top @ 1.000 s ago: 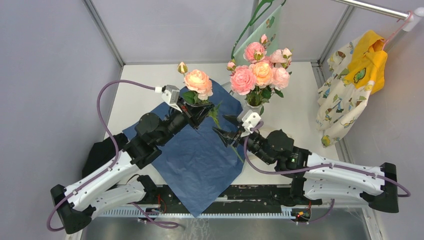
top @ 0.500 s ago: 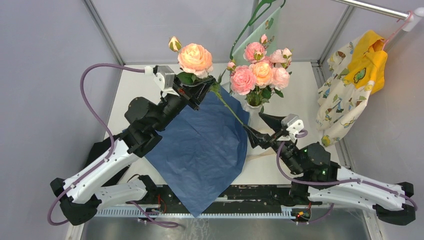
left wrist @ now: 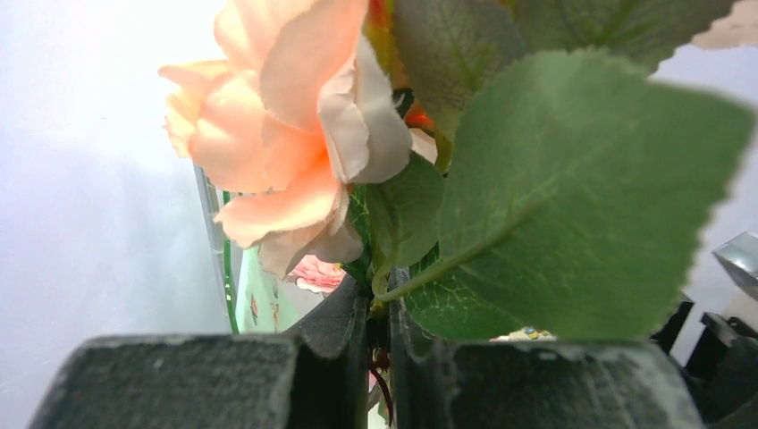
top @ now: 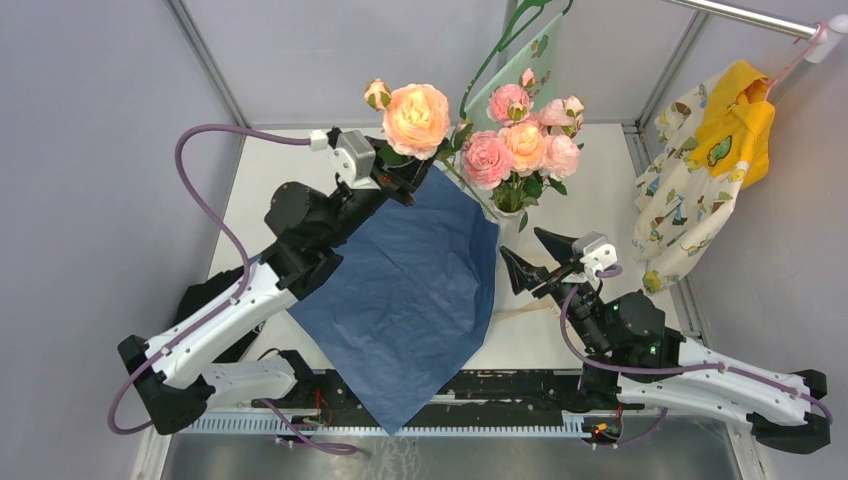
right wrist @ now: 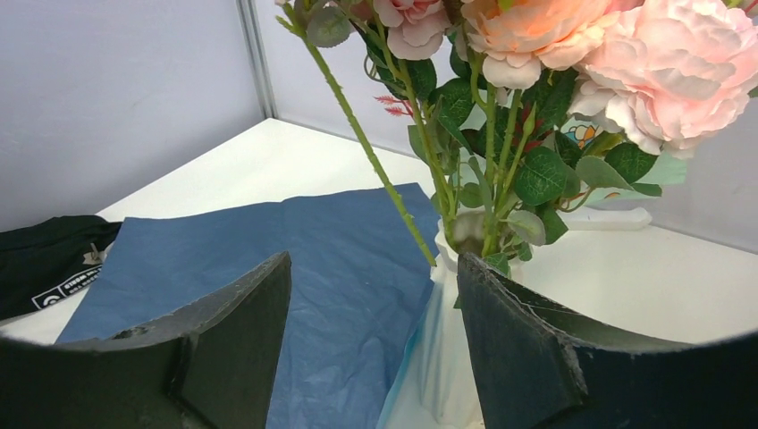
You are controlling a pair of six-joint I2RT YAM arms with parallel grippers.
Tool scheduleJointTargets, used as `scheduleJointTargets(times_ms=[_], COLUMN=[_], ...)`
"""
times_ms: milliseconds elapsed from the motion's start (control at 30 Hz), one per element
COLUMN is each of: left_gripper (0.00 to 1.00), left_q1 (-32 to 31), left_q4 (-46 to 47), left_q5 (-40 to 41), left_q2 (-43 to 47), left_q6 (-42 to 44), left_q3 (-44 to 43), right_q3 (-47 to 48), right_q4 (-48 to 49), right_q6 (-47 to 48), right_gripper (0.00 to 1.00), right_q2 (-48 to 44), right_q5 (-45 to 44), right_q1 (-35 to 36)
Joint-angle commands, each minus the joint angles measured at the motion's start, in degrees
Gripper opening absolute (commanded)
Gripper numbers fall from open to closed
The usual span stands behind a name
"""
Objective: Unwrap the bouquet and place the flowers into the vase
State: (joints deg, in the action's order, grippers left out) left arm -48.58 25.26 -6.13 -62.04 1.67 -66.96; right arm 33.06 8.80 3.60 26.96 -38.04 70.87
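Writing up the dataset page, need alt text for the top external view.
The left gripper holds a peach rose by its stem, slanted toward a white vase holding pink and peach roses. Navy paper lies spread on the table; the right gripper is open near the vase.

Figure: a robot test cell in a lab. I stand at a white table [top: 590, 190] boxed in by plain grey panels [top: 100, 150] on metal posts [top: 205, 65], my left arm [top: 230, 320] and right arm [top: 700, 370] bolted at its near edge; a garment [top: 700, 170] hangs from a rail [top: 740, 15], far right.
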Motion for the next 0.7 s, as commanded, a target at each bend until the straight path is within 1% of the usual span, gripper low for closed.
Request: scheduleJointTargets(times_ms=[0,267,667], left_gripper=[0.07,0.09,0.10], left_q1=[0.0,0.0,0.0], left_q4=[5.8,6.5,7.5], left_q5=[-1.1,-2.5,-3.5], left_q2=[-2.9,-5.6,-4.9], left_q6=[6.1,5.4,3.7], left_q3=[-4.1,-8.5,-8.5], right_q3=[0.3,0.5,0.5], right_q4=[1.3,1.0,1.6], right_q6=[1.4,2.3,3.1], right_gripper=[0.74,0.74,0.75], right_q2=[-0.5,-1.6,-0.7], right_q5=[-2.1,-3.0,-2.8], right_q1=[0.3,0.3,0.3])
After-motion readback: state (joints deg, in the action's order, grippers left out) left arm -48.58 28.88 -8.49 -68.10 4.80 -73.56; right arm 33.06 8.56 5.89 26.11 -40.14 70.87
